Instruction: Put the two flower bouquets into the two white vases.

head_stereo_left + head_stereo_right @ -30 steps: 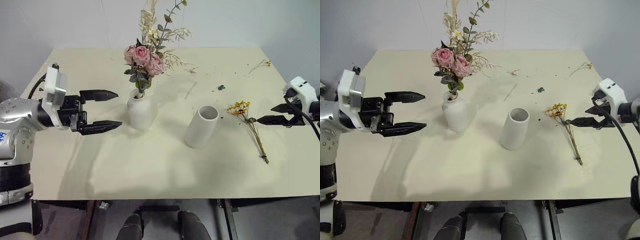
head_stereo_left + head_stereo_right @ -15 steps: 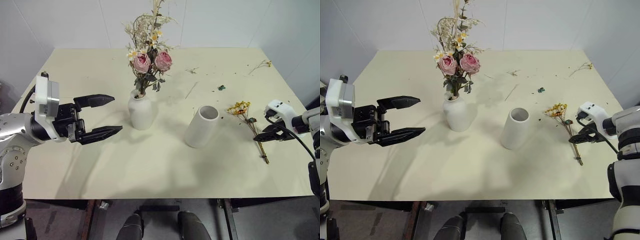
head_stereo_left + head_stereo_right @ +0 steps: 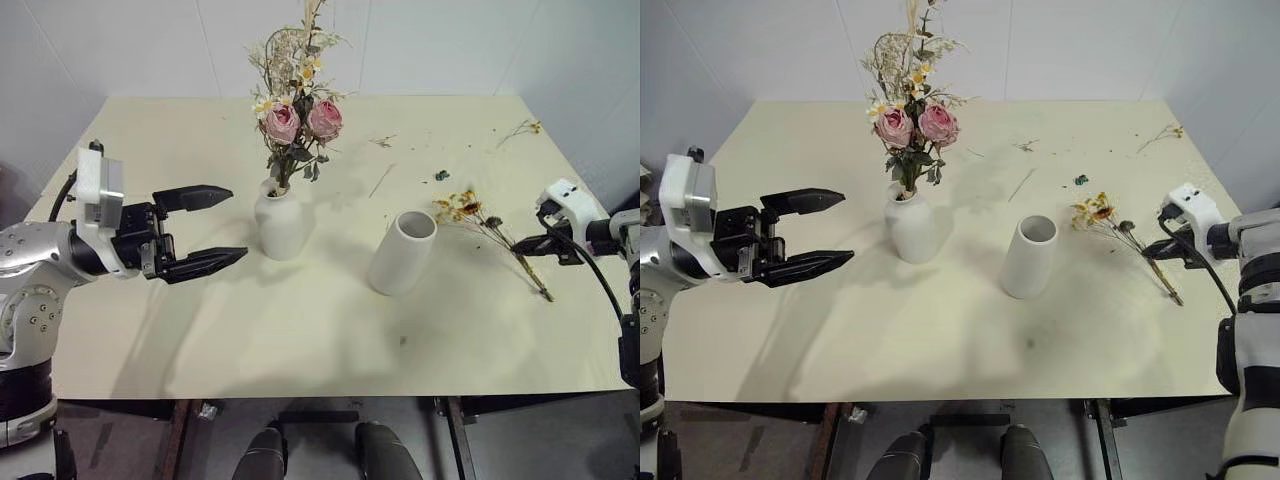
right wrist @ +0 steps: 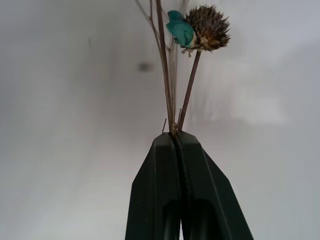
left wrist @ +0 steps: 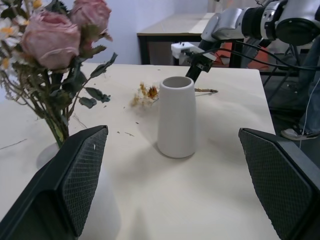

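Now I see my right gripper pinched tight on the thin stems of the yellow flowers just beside the wide vase on the table, my left gripper wide open and empty near the bottle vase with the pink roses in it.

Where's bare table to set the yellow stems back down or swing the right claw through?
Widest bare patch: the near strip of table in front of the bottle vase and cylinder vase. Another lies at the far left corner behind the left claw. It's crowded between the cylinder and the right claw, where the yellow bouquet hangs, and twig bits litter the far right.
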### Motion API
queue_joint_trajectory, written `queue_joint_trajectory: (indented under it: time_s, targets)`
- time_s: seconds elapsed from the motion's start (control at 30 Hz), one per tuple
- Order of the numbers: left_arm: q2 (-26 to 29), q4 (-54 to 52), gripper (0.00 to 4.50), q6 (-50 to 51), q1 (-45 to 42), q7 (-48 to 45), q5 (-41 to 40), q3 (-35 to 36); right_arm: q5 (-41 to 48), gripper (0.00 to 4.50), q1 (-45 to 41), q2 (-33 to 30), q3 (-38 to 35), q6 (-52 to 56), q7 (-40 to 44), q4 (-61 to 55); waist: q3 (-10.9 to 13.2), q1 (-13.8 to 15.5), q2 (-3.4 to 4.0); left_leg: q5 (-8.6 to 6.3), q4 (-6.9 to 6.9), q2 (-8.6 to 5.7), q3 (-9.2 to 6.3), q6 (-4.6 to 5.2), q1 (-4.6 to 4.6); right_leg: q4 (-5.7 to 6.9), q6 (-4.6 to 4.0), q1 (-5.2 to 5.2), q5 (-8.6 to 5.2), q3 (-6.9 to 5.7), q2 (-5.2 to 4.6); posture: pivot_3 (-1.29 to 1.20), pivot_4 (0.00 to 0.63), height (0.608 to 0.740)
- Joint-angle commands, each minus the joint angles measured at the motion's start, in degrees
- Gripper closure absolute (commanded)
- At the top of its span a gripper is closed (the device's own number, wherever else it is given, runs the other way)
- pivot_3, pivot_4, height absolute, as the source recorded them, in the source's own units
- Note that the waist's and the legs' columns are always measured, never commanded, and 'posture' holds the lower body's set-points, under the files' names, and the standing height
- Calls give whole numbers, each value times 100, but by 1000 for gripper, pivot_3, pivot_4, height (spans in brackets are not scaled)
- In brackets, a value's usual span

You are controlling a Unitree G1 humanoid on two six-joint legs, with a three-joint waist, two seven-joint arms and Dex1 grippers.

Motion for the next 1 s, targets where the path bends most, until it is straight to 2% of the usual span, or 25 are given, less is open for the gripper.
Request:
queue_joint_trajectory:
  time_s: [0.03, 0.17, 0.3, 0.47, 0.63, 1.0]
  targets:
    - [-105, 258, 0, -256, -293, -36, 107, -133, 903, 4456, 179, -127, -1009, -128, -182, -1054, 0, 3, 0, 0, 1, 1, 0, 0, 0, 2, 0, 0, 0, 0, 0, 0, 150, 740]
    - [-246, 670, 0, -414, -526, -154, 246, -349, 2365, 4456, 1155, 348, -2215, 285, -247, -3640, -1, -3, 0, 0, 4, 5, -1, 0, 1, 10, 1, 0, 0, 1, 7, 0, 150, 740]
    - [-349, 984, 0, -506, -694, -313, 345, -556, 3678, 4456, 1516, 1000, -3012, 1526, -1228, -5620, -1, -3, 0, 0, 15, 8, -3, 0, 2, 23, 0, 0, 0, 1, 12, 0, 150, 740]
    - [-435, 1144, 0, -528, -840, -374, 424, -700, 4960, 4456, 1733, 1586, -3320, 2431, -2113, -7258, -2, 37, -1, 0, 28, 7, -9, 0, 1, 38, 0, 0, 0, 2, 11, 0, 150, 740]
    - [-476, 1238, 0, -542, -950, -413, 503, -778, 5754, 4456, 2183, 1838, -3276, 2937, -2635, -8101, -3, 91, -2, 0, 33, 7, -11, 1, 2, 40, -3, 2, 2, 2, 11, 0, 150, 740]
    - [-512, 1175, 0, -482, -1091, -333, 512, -763, 5273, 4456, 3221, 2136, -2862, 1806, -2585, -8069, -3, 145, -2, 0, 34, 6, -9, 2, 3, 39, -3, 2, 2, 2, 12, 0, 150, 740]
